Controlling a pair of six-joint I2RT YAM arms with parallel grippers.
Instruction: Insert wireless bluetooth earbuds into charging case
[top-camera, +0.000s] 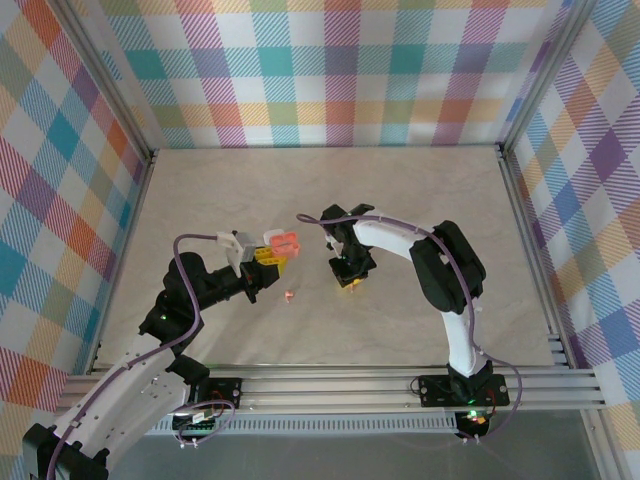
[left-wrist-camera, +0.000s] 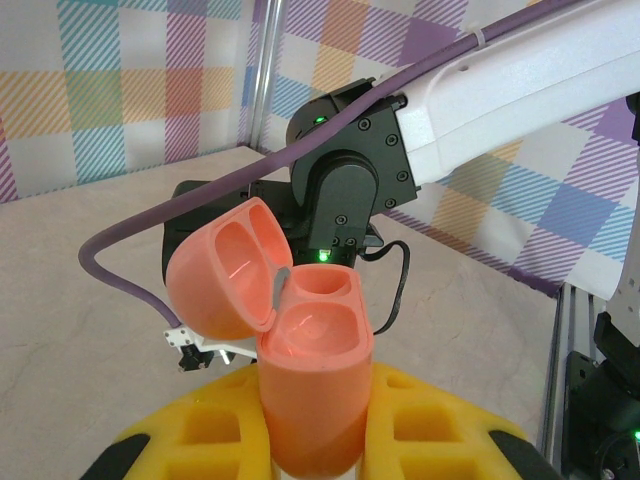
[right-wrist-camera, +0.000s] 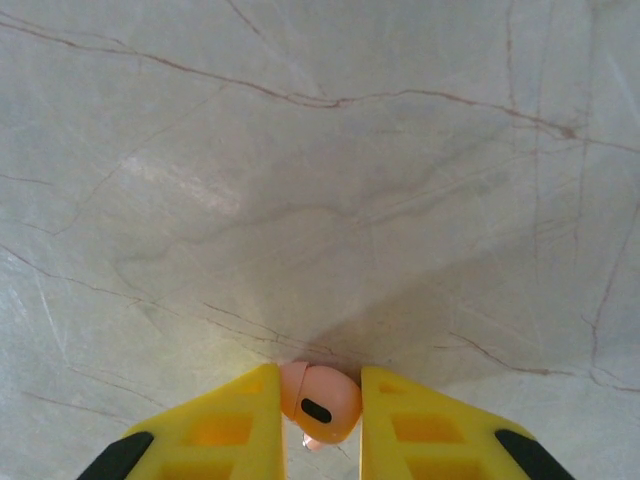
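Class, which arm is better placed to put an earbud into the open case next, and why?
Right: its jaws are shut on a pink earbud, while the left jaws are busy holding the open pink case.

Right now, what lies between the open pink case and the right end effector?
Bare table, seen from the top camera. A loose pink earbud lies off that line, lower in the picture.

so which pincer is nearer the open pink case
Left. The left pincer is shut on the case; the right pincer is apart to its right, down at the table, shut on an earbud.
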